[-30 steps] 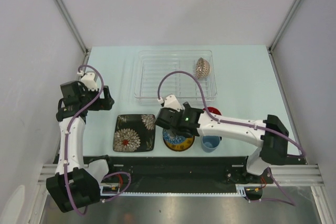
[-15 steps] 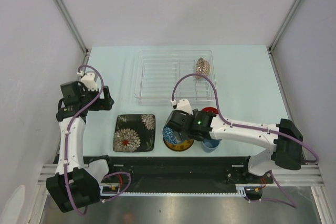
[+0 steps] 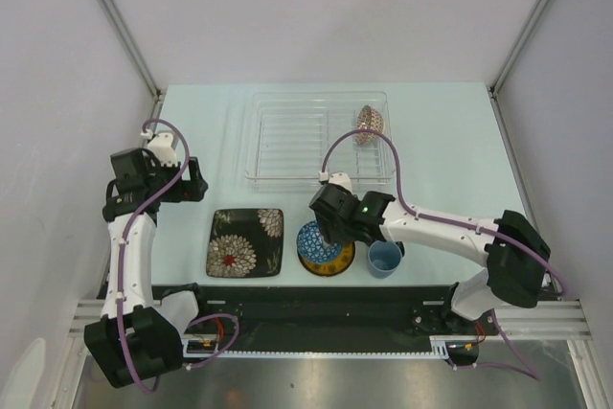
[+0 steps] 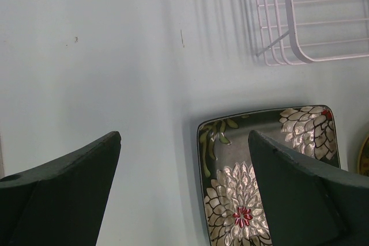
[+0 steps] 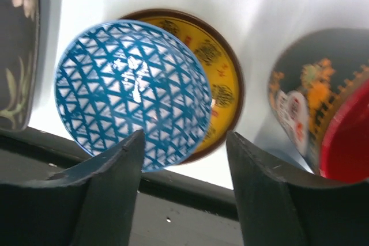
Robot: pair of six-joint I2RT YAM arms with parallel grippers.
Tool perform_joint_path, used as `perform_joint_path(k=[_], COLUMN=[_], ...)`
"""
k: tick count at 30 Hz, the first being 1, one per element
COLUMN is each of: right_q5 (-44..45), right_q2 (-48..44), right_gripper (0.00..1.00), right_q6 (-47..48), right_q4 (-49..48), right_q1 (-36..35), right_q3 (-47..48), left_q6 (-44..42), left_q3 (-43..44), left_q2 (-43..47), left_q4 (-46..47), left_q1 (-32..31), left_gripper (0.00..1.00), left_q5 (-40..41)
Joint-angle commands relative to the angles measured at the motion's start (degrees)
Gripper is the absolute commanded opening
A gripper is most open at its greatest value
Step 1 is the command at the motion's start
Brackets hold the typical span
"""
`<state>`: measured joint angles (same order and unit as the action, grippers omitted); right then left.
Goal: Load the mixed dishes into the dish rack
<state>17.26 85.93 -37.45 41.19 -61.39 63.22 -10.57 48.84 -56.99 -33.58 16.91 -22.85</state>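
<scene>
The blue patterned bowl (image 3: 314, 240) sits on the yellow round saucer (image 3: 330, 262) at the near edge. My right gripper (image 3: 329, 225) is open just above and behind it; in the right wrist view the bowl (image 5: 131, 93) lies ahead of the open fingers, partly over the saucer (image 5: 223, 87). The dark mug with red inside (image 5: 323, 122) stands to the right, hidden under my arm in the top view. The small light-blue cup (image 3: 385, 258) stands beside the saucer. The black square floral plate (image 3: 245, 241) lies to the left. The cream-pink bowl (image 3: 370, 122) rests in the dish rack (image 3: 287, 136). My left gripper (image 3: 196, 182) is open and empty.
The left wrist view shows the black plate (image 4: 259, 177) below the open fingers and a corner of the rack's wire grid (image 4: 290, 15) at the top right. The table's dark front rail (image 3: 316, 294) runs just in front of the dishes. White walls enclose the table.
My right gripper has turned and come down closer to the blue bowl; the arm now hides the mug in the top view. The left arm has not moved.
</scene>
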Motion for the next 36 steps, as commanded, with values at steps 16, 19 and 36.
perform_joint_path(k=[16,19,36], right_q5=[-5.5,-5.4,-3.8], right_q2=[5.1,5.2,3.1], right_gripper=[0.59,0.60,0.66], right_q6=[0.4,0.5,2.0], right_q4=[-5.7,-5.6,-3.9], right_q1=[0.7,1.1,1.3], right_q3=[-0.1,-0.1,1.1], left_q6=[-0.2,-0.2,0.1], left_q3=[0.0,-0.1,-0.9], left_q2=[0.2,0.4,0.1], left_q4=[1.8,1.6,2.6], left_q1=[0.5,0.5,0.4], left_gripper=[0.97,0.97,0.97], left_q5=[0.1,-0.1,-0.4])
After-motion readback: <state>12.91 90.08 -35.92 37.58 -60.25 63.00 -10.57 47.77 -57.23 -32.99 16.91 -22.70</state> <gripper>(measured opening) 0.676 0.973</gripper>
